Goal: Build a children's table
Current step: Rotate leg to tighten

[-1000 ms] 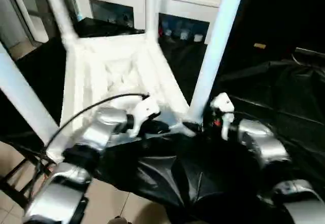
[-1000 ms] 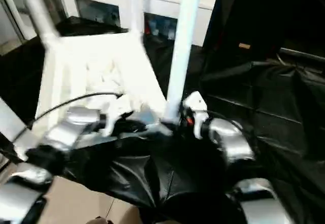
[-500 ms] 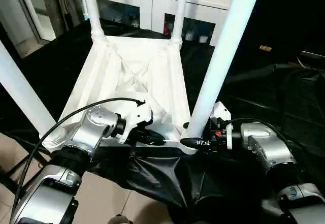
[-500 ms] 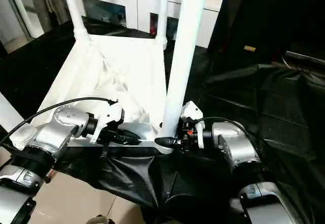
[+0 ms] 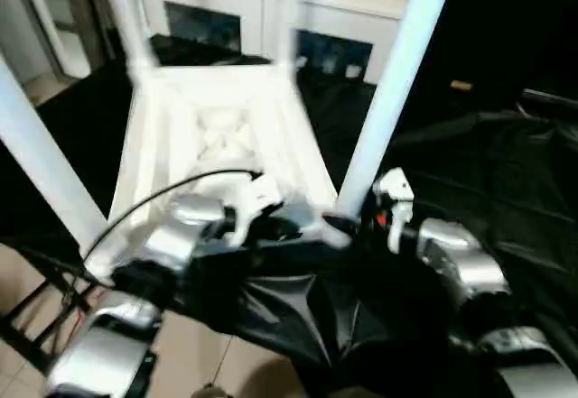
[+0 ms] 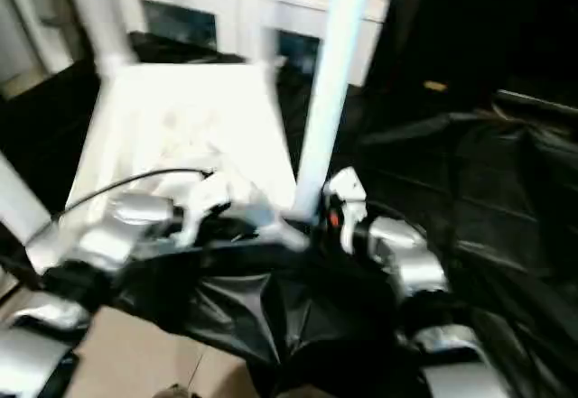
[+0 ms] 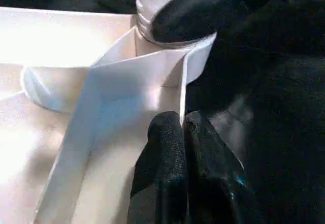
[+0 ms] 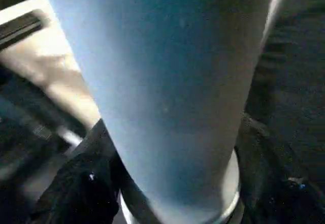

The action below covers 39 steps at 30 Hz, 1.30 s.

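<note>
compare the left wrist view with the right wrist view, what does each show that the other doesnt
Left wrist view: the left gripper, fingers pressed together on the thin rim of the tabletop, beside the corner socket.

Right wrist view: a close look up the white leg, with the right gripper and its black fingers set either side of the leg's base.

Both: the foot of that leg where it enters the socket, and the black sheet.

The head camera's view has been swung and tilted slightly, so the whole scene appears shifted, and the tabletop [image 5: 217, 136] has also been displaced on the black cloth [image 5: 479, 163]. The fingers [image 8: 81, 188] of the right gripper [image 5: 348, 226] have been drawn somewhat closer together around the base of the near right leg [image 5: 388, 91].
</note>
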Available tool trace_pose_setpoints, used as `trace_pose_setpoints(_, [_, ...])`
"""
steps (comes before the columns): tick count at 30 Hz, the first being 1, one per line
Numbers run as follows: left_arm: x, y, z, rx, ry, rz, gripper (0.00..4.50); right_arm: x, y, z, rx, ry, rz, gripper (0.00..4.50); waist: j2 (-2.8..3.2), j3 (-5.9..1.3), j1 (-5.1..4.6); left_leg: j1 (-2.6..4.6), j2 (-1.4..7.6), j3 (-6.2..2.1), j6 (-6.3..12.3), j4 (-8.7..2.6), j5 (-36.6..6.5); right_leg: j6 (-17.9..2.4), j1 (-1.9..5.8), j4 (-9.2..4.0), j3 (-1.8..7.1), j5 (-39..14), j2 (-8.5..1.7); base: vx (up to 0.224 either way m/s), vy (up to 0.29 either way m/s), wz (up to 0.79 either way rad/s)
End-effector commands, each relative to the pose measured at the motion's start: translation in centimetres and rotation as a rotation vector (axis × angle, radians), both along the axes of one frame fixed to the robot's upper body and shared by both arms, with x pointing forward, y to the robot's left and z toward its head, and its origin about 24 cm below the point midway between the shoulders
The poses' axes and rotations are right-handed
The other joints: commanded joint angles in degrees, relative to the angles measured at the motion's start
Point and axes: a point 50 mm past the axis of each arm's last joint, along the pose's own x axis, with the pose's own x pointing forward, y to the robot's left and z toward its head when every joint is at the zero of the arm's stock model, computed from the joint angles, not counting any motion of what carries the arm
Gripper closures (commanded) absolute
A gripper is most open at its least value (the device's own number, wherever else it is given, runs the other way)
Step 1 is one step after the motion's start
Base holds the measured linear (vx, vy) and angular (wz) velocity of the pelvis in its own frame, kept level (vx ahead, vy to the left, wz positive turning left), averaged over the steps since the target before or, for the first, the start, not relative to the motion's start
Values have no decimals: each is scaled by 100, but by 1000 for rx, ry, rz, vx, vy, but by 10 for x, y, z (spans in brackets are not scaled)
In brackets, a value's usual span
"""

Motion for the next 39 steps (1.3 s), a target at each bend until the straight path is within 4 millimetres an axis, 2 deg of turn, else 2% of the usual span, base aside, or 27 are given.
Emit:
trace_pose_setpoints(1, [3,-29,7,-46,-36,33,450,-6,25,-20,-70,70,-18,186,11,-307,-13,76,148,-68,-89,-403,-1782,-879,195,-556,255,-2153,-412,0,0,0])
trace_pose_setpoints(3, [2,-37,7,-51,-38,37,450,-5,28,-22,-69,69,-56,186,30,-306,-27,76,155,-68,-108,-413,-1767,-904,183,-542,255,-2023,-401,0,0,0])
trace_pose_setpoints(4, [0,-42,7,-57,-38,27,450,-5,32,-21,-41,73,-57,151,24,-313,-30,74,146,-65,-77,-408,-1803,-904,195,-548,254,-1985,-393,0,0,0])
trace_pose_setpoints(5, [-1,-45,7,-60,-36,18,450,-5,33,-20,-33,71,-59,151,23,-314,-27,78,147,-61,-57,-404,-1800,-912,193,-550,255,-1942,-391,0,0,0])
trace_pose_setpoints(6, [-1,-45,7,-63,-35,16,450,-5,33,-20,-33,71,-57,114,23,-312,-26,75,147,-58,-41,-405,-1783,-923,193,-548,259,-1893,-390,0,0,0])
trace_pose_setpoints(7, [-2,-49,6,-74,-31,12,450,-4,34,-19,-32,71,-48,114,42,-318,-22,63,146,-59,-31,-406,-1749,-937,203,-535,260,-1787,-383,0,0,0])
trace_pose_setpoints(9, [-3,-47,6,-74,-30,2,450,-4,33,-18,-56,51,-33,109,36,-320,-22,57,146,-58,-9,-407,-1727,-959,210,-521,257,-1671,-377,0,0,0])
trace_pose_setpoints(10, [-4,-44,7,-76,-31,-17,450,-2,29,-15,-86,22,-13,92,41,-322,-25,58,143,-53,-2,-407,-1731,-969,214,-524,258,-1645,-379,0,0,0])
trace_pose_setpoints(14, [-5,-37,8,-73,-28,-57,450,-3,21,-9,-99,-21,83,92,31,-331,-15,55,144,-50,50,-397,-1691,-986,228,-520,257,-1580,-384,0,0,0])
trace_pose_setpoints(17, [-8,-25,9,-69,-7,-121,450,-9,12,2,-76,-61,264,92,19,-349,1,24,148,-42,196,-370,-1453,-1084,267,-476,257,-1161,-378,0,0,0])
trace_pose_setpoints(18, [-8,-25,9,-69,-7,-121,450,-9,12,2,-76,-61,264,92,18,-358,3,17,140,-34,234,-357,-1360,-1120,273,-456,257,-1012,-371,0,0,0])
trace_pose_setpoints(19, [-9,-22,9,-66,-2,-138,450,-12,10,4,-67,-62,308,92,5,-367,-1,2,141,-26,300,-344,-1161,-1210,281,-414,258,-666,-356,0,0,0])
trace_pose_setpoints(21, [-12,-14,8,-54,20,-186,450,-16,3,9,-58,-58,395,92,21,-385,25,-8,152,-13,458,-309,-895,-1382,298,-351,240,-164,-339,0,0,0])
trace_pose_setpoints(23, [-15,-7,8,-48,35,-230,450,-20,-1,12,-49,-48,457,92,21,-382,43,-14,153,-6,536,-294,-810,-1462,304,-328,223,-1,-328,0,0,0])
trace_pose_setpoints(25, [-17,-1,8,-39,49,-259,450,-23,-5,14,-35,-34,506,92,24,-373,49,-3,167,-1,533,-299,-907,-1482,286,-336,219,-165,-338,0,0,0])
trace_pose_setpoints(27, [-17,1,8,-36,53,-265,450,-23,-6,15,-32,-29,519,107,30,-355,59,13,183,-2,426,-318,-1114,-1451,265,-380,226,-566,-364,0,0,0])
trace_pose_setpoints(28, [-18,8,8,-19,64,-283,450,-27,-8,15,-30,-6,570,115,-9,-351,62,15,181,0,401,-321,-1150,-1429,272,-393,225,-669,-364,0,0,0])
trace_pose_setpoints(29, [-18,8,8,-19,64,-283,450,-27,-8,15,-30,-6,570,125,0,-348,70,8,179,-10,360,-331,-1213,-1375,274,-395,222,-866,-365,0,0,0])
trace_pose_setpoints(30, [-19,14,8,-3,72,-292,450,-30,-9,14,-30,14,611,125,-24,-341,68,6,184,-9,339,-336,-1232,-1336,267,-405,225,-955,-369,0,0,0])
trace_pose_setpoints(31, [-19,18,9,7,77,-298,450,-32,-10,14,-28,29,639,129,0,-337,78,21,188,-13,279,-341,-1297,-1284,248,-414,230,-1081,-369,0,0,0])
trace_pose_setpoints(32, [-19,22,9,13,80,-298,450,-34,-10,13,-25,40,659,129,-35,-337,74,24,194,-8,277,-343,-1299,-1277,246,-416,232,-1080,-367,0,0,0])
trace_pose_setpoints(33, [-19,23,9,15,81,-298,450,-35,-9,13,-23,44,665,161,-21,-337,89,25,194,-13,266,-345,-1274,-1277,243,-405,236,-1064,-373,0,0,0])
trace_pose_setpoints(36, [-19,24,10,16,82,-299,450,-35,-9,13,-19,48,672,171,-21,-348,100,21,191,-13,241,-336,-1154,-1325,247,-379,235,-867,-378,0,0,0])
trace_pose_setpoints(37, [-19,25,10,17,80,-295,450,-36,-8,13,-16,54,681,182,-70,-351,101,14,187,-6,262,-327,-1086,-1352,252,-367,233,-748,-375,0,0,0])
trace_pose_setpoints(39, [-17,25,11,13,67,-267,450,-37,-3,13,-7,58,691,189,-45,-354,112,11,181,-7,294,-322,-1000,-1358,257,-353,231,-668,-376,0,0,0])
